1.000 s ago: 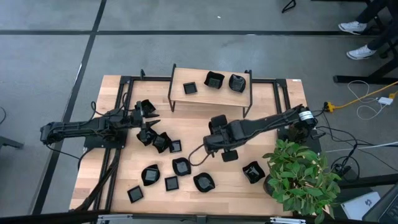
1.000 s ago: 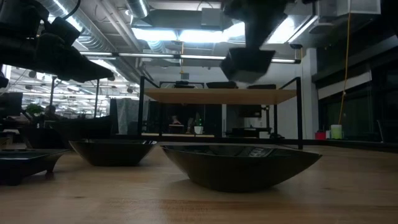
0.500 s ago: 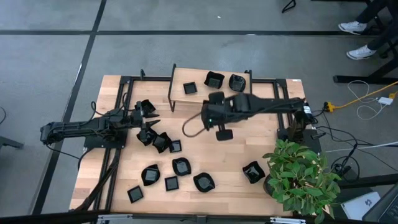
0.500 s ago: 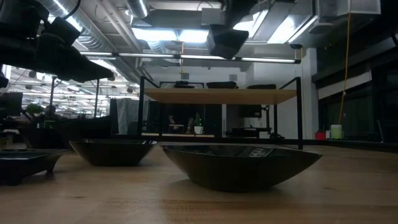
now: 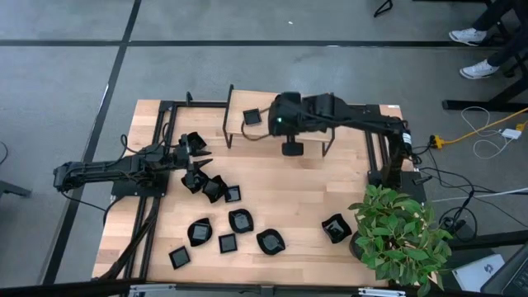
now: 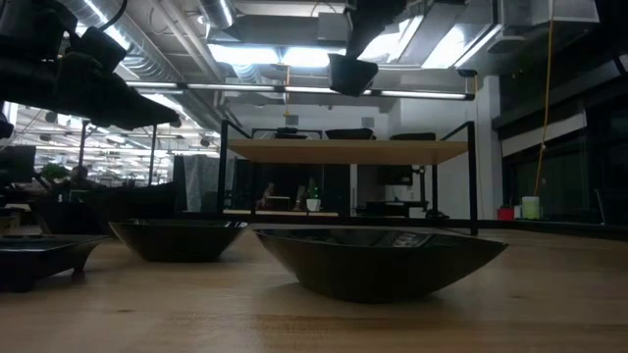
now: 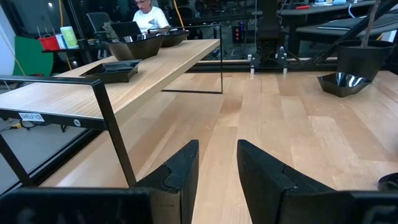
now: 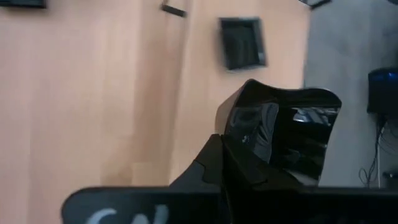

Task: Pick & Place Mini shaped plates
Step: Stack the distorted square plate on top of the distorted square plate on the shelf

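left arm: my left gripper [image 5: 200, 157] waits over the table's left side, above the cluster of plates [image 5: 210, 186]. in the left wrist view its fingers [image 7: 186, 168] stand apart with nothing between them.

loose plates: more dishes lie scattered along the near edge [image 5: 239, 220], one alone near the plant [image 5: 336, 228]. two of them fill the low view as dark bowls [image 6: 378, 260].

shelf: the small raised shelf [image 5: 268, 124] stands at the far middle of the table. it already carries a square plate [image 5: 252, 117] at its left end; the two that should sit toward its right are mostly hidden under the arm.

right arm: my right gripper [image 5: 285, 124] hangs above the shelf, jaws clamped on a glossy wavy-edged plate [image 8: 283, 134]. in the right wrist view the plate juts forward past the fingertips, held by one edge.

key relation: the held plate is over the shelf top, the square plate just left of it, the shelf's middle wavy plate below. right arm is the nearer one; left is well apart.

next move, my read: lower onto the wavy plate already there, then release.
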{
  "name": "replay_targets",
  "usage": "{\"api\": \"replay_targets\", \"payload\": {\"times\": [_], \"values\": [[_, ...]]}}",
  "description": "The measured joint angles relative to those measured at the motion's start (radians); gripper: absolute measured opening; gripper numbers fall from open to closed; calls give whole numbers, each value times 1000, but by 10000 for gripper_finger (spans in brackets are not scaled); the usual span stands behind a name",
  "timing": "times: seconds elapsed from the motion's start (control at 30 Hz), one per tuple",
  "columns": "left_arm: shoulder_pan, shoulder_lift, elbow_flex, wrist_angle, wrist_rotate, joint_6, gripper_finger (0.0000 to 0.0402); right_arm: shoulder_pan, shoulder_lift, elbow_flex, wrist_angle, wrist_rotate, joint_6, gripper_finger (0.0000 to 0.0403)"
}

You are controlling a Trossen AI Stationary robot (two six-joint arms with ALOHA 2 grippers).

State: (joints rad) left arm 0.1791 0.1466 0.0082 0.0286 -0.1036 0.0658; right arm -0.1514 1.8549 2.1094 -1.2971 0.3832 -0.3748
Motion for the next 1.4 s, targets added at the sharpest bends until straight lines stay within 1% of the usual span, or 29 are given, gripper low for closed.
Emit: {"api": "replay_targets", "payload": {"times": [0.3,0.43,0.5,0.57,0.9,1.2,1.4], "values": [[0,0,0,0,0,0,104,-117,6,0,51,-3,-10,2],[0,0,0,0,0,0,104,-163,18,-19,77,-75,-10,3],[0,0,0,0,0,0,104,-177,21,-36,80,-92,-11,4],[0,0,0,0,0,0,104,-186,20,-66,122,-96,-12,4],[0,0,0,0,0,0,104,-229,29,-144,196,-98,-18,5],[0,0,0,0,0,0,104,-241,29,-149,204,-97,-4,8],[0,0,0,0,0,0,104,-241,29,-149,204,-99,-19,28]]}}
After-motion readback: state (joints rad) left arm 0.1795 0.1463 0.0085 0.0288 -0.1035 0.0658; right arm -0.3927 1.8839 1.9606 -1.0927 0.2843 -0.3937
